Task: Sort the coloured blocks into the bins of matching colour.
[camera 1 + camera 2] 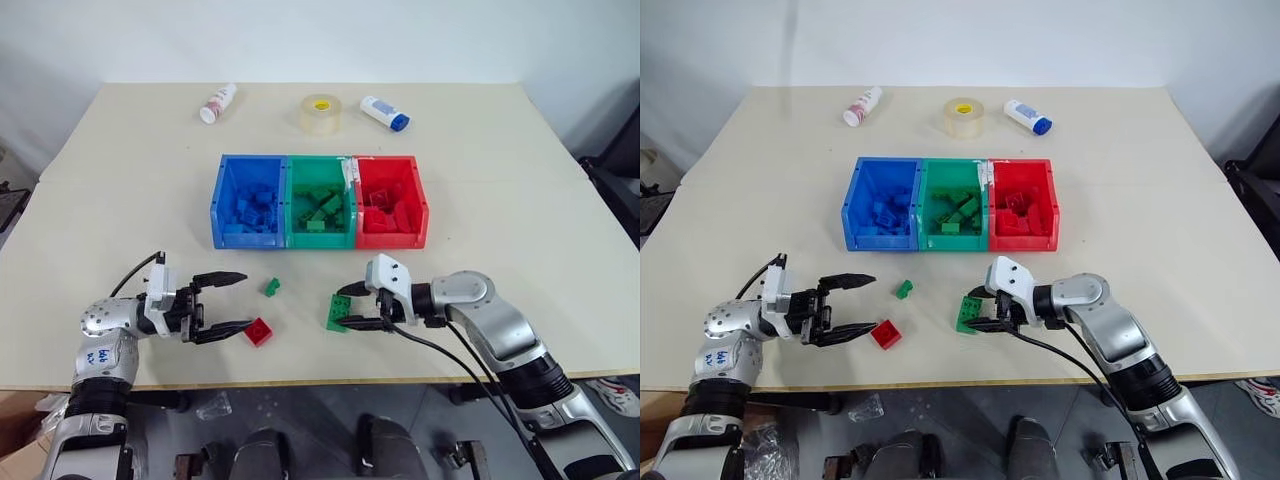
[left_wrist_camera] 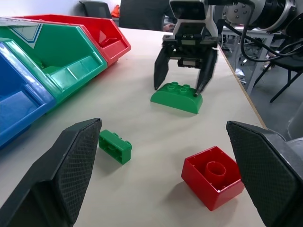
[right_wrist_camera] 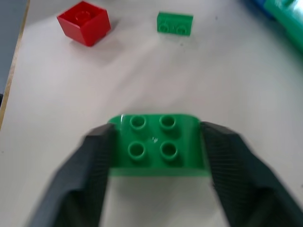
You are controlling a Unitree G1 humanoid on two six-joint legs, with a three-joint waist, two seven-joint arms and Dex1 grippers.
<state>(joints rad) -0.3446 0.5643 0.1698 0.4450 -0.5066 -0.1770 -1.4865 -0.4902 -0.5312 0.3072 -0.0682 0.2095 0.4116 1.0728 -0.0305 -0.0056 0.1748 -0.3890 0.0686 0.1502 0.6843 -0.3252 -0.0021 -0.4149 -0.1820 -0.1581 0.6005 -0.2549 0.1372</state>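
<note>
- Right gripper (image 1: 350,308) straddles the green curved brick (image 1: 338,312), one black finger (image 3: 92,175) on each short end. In the right wrist view the fingers look touching or almost touching; brick is on the table (image 1: 520,190), not lifted. Can't tell if the grip is firm yet.
- Green curved brick: near table front edge, well short of the green bin (image 1: 320,203), studs up, flat on base. Long axis runs across the gap between the fingers, so they bear on its short curved ends.
- Handling guess: light, rigid, glossy plastic; rounded ends could let it squirt out. Flat long sides are probably the safer hold, or pinch low on the ends.
- Left gripper (image 1: 232,301) wide open, holding nothing, level just above the table, pointing at the red block (image 1: 259,331), which lies just off its fingertips.
- Red block: square, tipped, hollow underside showing. Light and stiff; take any two opposite flat faces.
- Small green brick (image 1: 270,287) lies loose between the red block and the bins, two studs, lying askew.
- Blue bin (image 1: 248,202), green bin, red bin (image 1: 391,203) joined in a row mid-table, each with matching bricks.
</note>
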